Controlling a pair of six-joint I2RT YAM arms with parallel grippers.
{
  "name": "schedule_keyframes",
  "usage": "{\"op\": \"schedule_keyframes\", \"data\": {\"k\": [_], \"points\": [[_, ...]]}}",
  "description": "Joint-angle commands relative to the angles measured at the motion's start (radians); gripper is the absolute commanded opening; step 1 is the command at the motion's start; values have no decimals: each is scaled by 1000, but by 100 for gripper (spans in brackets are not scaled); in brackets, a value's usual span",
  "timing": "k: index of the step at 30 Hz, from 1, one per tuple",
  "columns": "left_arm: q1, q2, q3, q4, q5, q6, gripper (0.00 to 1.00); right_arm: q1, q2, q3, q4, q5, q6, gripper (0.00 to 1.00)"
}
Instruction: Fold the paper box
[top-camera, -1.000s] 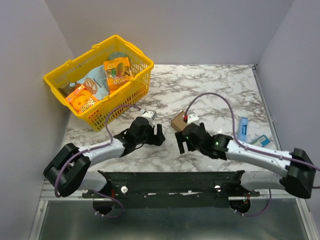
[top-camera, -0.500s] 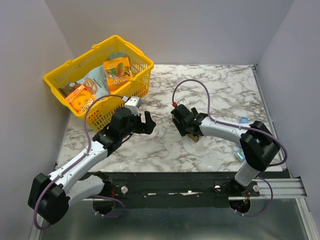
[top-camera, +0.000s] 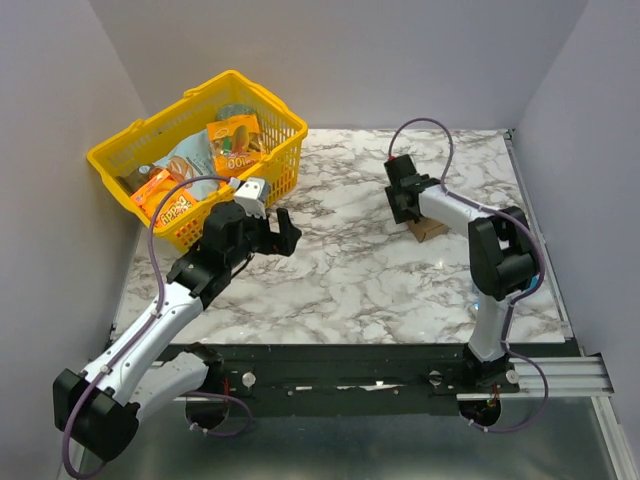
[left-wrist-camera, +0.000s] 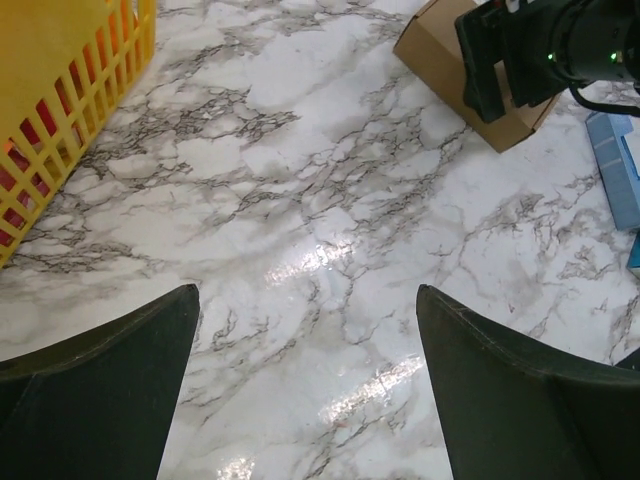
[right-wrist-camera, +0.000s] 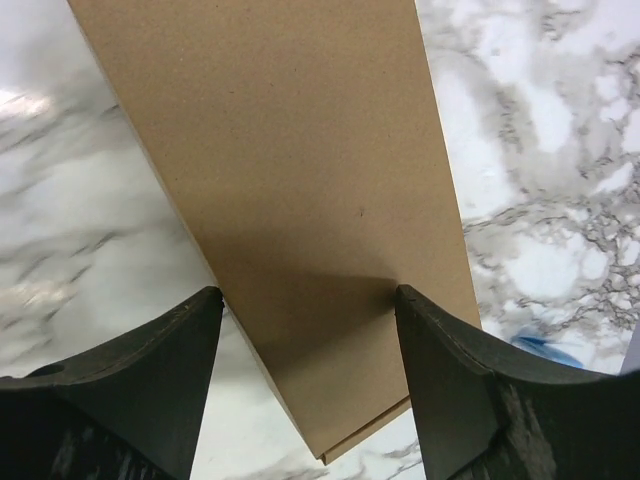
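The marble table (top-camera: 330, 275) fills the top view, with the yellow basket (top-camera: 160, 113) of printed snack packs at about ten o'clock on it. The left arm (top-camera: 150, 335) reaches toward nine o'clock of the table's middle. The left gripper (left-wrist-camera: 305, 300) hangs over bare marble with its jaws spread wide and nothing between them. The right arm (top-camera: 500, 255) bends back toward three o'clock, where the paper box (right-wrist-camera: 290, 150) lies flat on the marble as a small closed-looking block of plain brown cardboard. The right gripper (right-wrist-camera: 308, 295) sits directly over the box with its jaws parted. The box runs up between the fingers, one at each long side, so it may be clamped across its width. From the left wrist the box shows at one o'clock, with a blue packet (left-wrist-camera: 612, 165) near it at three o'clock. The box is probably light and fairly stiff, but thin-walled — a hard squeeze would likely dent a panel. Its smooth faces should slide easily on the polished stone, so pressing from one side risks pushing it away. The safer hold is probably across the two long sides near the middle, leaving the faint seam at the near end — likely a flap — free to tuck.
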Motion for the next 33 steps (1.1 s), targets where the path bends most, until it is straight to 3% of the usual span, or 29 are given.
{"op": "schedule_keyframes", "data": {"k": [1, 6, 10, 23, 33], "points": [[37, -27, -6, -1, 56, 14, 98, -116, 40, 51, -41, -61, -19, 77], [89, -19, 2, 18, 94, 4, 99, -161, 30, 86, -44, -94, -23, 79], [124, -17, 2, 48, 97, -22, 99, -159, -36, 102, -39, -230, -19, 96], [205, 64, 198, 55, 131, 31, 99, -159, -604, -131, 183, -580, 49, 100], [208, 48, 228, 24, 63, 71, 99, -161, -822, -344, 323, -611, 64, 100]]}}
